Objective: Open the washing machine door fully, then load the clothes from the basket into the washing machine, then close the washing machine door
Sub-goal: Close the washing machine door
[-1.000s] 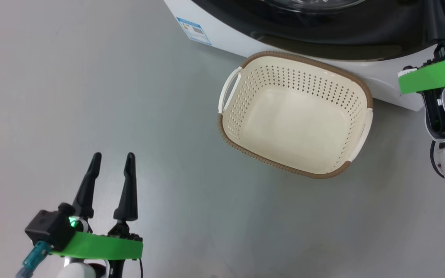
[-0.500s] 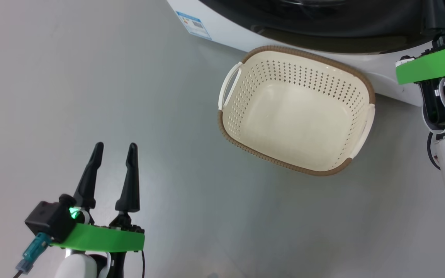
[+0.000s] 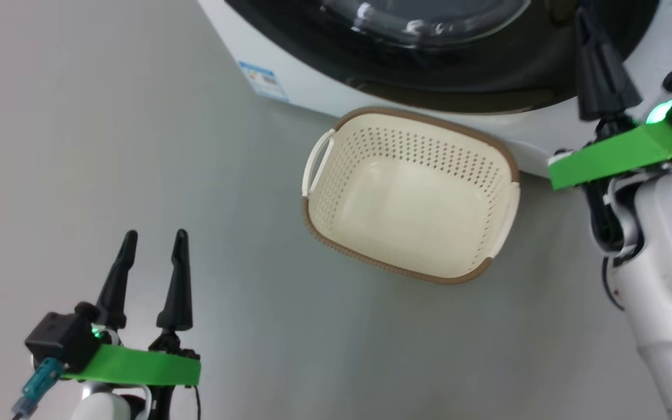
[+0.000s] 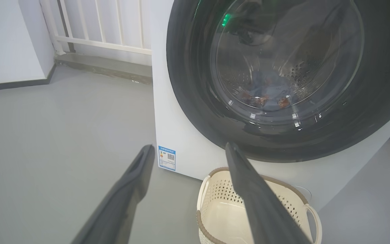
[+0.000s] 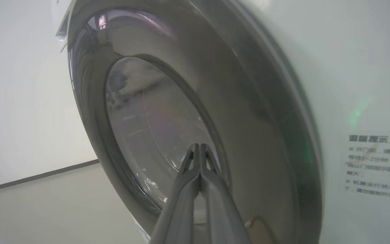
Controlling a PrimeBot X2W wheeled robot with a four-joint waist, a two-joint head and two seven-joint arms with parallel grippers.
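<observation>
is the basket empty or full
Empty: the basket shows a bare cream floor; the clothes lie in the drum behind the washing machine door.

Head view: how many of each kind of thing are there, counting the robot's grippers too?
washing machine: 1
basket: 1
label sticker: 1
grippers: 2 (left gripper, right gripper)
Total: 5

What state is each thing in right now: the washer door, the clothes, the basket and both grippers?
washing machine door: closed, flush with the front of the washing machine.
clothes: inside the machine, seen through the door glass.
basket: empty, upright on the floor by the machine.
left gripper: open, holding nothing.
right gripper: shut, holding nothing, up by the door.
</observation>
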